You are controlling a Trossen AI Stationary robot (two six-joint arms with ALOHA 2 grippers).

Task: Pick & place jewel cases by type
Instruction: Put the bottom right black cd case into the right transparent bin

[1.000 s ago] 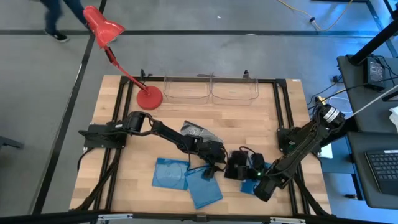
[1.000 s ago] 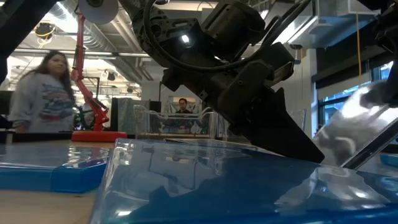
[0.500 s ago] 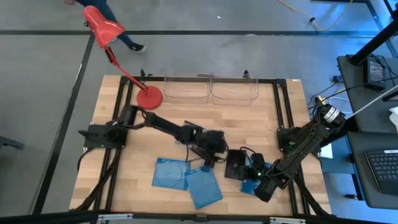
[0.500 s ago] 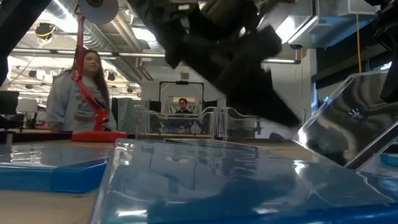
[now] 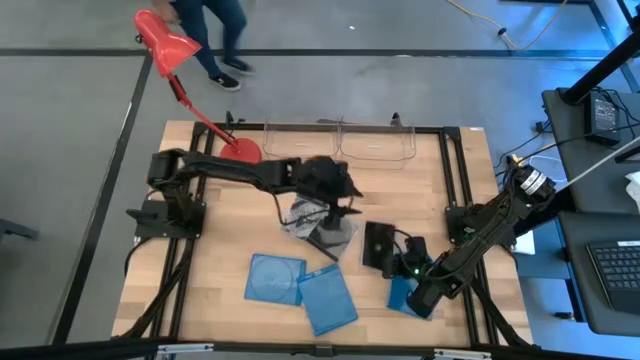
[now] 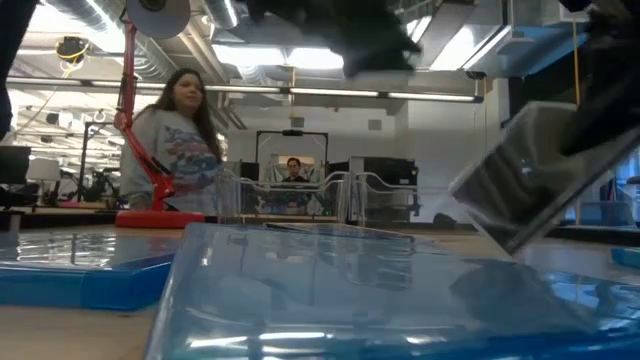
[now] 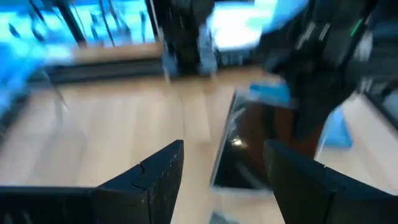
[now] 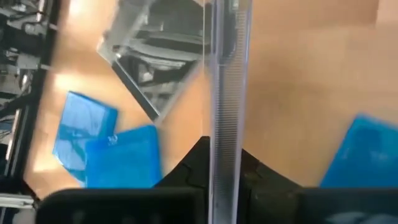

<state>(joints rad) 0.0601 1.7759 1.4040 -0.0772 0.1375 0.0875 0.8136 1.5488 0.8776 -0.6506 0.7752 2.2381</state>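
Two blue jewel cases (image 5: 275, 278) (image 5: 325, 298) lie flat near the front edge, and a third blue one (image 5: 405, 296) lies under my right arm. Two clear cases (image 5: 310, 215) (image 5: 336, 233) lie overlapping at the table's middle. My right gripper (image 5: 396, 260) is shut on a clear case with a dark insert (image 5: 377, 245), to the right of them. My left gripper (image 5: 338, 188) hangs open, high above the clear pair, holding nothing. In its wrist view the fingers (image 7: 155, 180) frame the held case (image 7: 245, 149) from afar. My right gripper pinches the dark-insert case by one edge (image 8: 225, 146) between its two fingers, coming slantwise down from the table's right. In the wrist view the case shows edge-on, running straight out from the fingers. In the low view it stands tilted (image 6: 540, 180); whether its lower corner touches the table, I cannot tell.
Two clear open trays (image 5: 300, 145) (image 5: 378, 145) stand side by side at the far edge, with a red desk lamp's base (image 5: 240, 155) to their left. A person (image 6: 175, 140) walks beyond the far edge. Bare wood shows on the table's left and between cases and trays.
My left gripper has risen from low beside the blue cases and swung toward the far edge, still open. The clear case it stood over is still partly hidden beneath it. My right gripper has turned its wrist, and the held case has tipped more upright.
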